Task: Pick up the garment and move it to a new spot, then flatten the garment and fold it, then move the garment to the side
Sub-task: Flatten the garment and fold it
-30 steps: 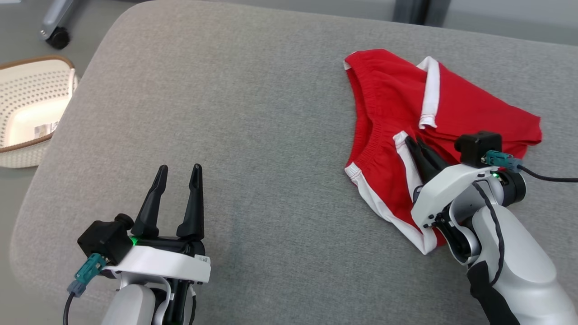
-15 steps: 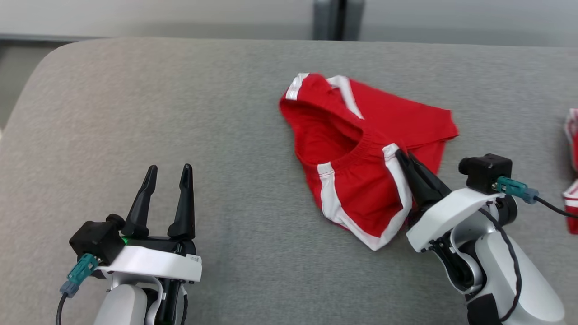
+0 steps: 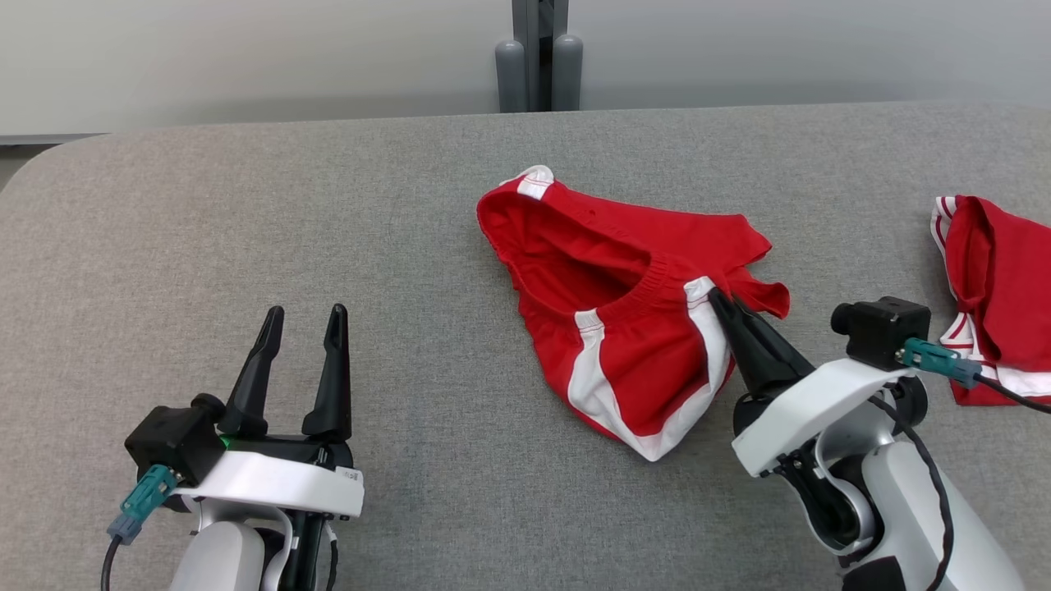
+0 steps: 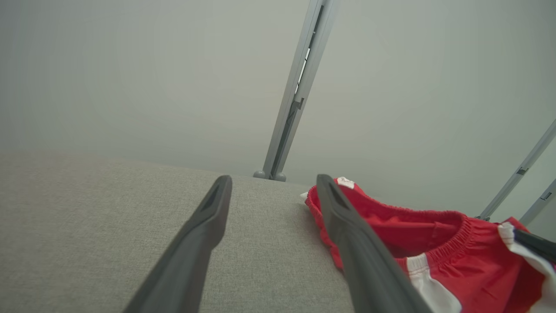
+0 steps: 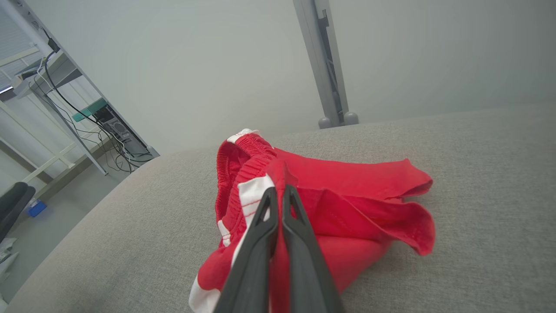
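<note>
1. Lifting cleanly matters now: the right pincer point(image 3: 716, 297) should, I judge, raise the garment point(image 3: 632, 345) high enough that no hem drags across the tabletop point(image 3: 246, 230).
2. Right pincer: clamped shut on the leg cloth beside a white stripe, centre-right of the frame.
3. Left pincer point(image 3: 301, 313): fingers spread wide, empty, lower left.
4. The garment lies crumpled mid-frame.

- Garment point(image 3: 632, 361): red shorts, white side stripes, elastic waistband gaping open, crumpled.
- Leg cloth by a white stripe pinched at the right gripper point(image 3: 715, 295) tips; bulk lies ahead and left of them.
</note>
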`<state>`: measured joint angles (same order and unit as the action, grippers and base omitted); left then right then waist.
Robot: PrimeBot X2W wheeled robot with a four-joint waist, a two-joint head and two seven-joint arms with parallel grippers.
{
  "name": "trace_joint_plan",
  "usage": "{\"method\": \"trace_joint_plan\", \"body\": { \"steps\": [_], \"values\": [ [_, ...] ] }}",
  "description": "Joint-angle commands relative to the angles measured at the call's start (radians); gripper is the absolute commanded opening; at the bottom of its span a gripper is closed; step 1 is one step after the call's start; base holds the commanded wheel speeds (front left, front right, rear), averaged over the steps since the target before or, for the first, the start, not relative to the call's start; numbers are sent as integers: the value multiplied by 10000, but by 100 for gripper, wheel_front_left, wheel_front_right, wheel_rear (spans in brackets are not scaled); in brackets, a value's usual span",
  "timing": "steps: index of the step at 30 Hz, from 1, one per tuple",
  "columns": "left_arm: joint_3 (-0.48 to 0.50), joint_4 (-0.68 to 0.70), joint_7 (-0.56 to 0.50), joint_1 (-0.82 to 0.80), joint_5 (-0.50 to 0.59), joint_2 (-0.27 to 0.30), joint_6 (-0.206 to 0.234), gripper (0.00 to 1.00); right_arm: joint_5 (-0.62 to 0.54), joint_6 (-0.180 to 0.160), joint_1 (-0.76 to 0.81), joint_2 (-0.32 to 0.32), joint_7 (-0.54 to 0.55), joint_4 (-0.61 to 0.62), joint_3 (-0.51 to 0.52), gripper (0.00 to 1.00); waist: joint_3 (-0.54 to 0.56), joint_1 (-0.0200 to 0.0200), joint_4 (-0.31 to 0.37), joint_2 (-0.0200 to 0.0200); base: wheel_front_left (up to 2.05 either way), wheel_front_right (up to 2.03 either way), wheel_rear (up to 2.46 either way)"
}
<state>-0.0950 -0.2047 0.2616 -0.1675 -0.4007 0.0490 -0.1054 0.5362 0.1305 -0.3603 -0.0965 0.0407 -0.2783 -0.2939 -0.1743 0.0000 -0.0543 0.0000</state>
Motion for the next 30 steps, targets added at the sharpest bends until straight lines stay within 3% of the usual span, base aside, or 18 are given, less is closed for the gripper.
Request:
{"method": "trace_joint_plan", "body": {
  "steps": [1,8,9,10,15,20,25,30],
  "values": [
    [42,16,28,55,43,37,-47,100,-43,6,69,-36,4,27,77,0,1,0,0,0,0,0,0],
    [41,-2,28,117,-39,37,-59,100,-350,6,779,38,176,26,827,0,37,0,88,0,0,0,0],
    [52,-3,28,127,-50,34,-52,100,-455,6,933,65,278,-40,886,29,47,0,125,0,0,0,0],
    [57,-12,28,130,-54,34,-50,100,-565,6,1076,96,391,-139,1006,100,57,0,161,0,0,0,0],
    [115,-40,28,99,-18,38,-58,100,-1534,6,1478,241,746,-520,1662,100,92,0,374,0,0,0,0],
    [186,-32,28,110,44,35,-72,100,-2070,6,1472,397,467,-140,2054,100,133,0,655,0,0,0,0],
    [167,-35,28,3,42,35,-83,100,-2569,6,1339,412,-638,956,1465,100,141,0,850,0,0,0,0],
    [108,1,28,-40,33,37,-88,100,-3667,4,1512,58,-1472,1091,524,100,100,0,871,0,0,0,0]
  ]
}}
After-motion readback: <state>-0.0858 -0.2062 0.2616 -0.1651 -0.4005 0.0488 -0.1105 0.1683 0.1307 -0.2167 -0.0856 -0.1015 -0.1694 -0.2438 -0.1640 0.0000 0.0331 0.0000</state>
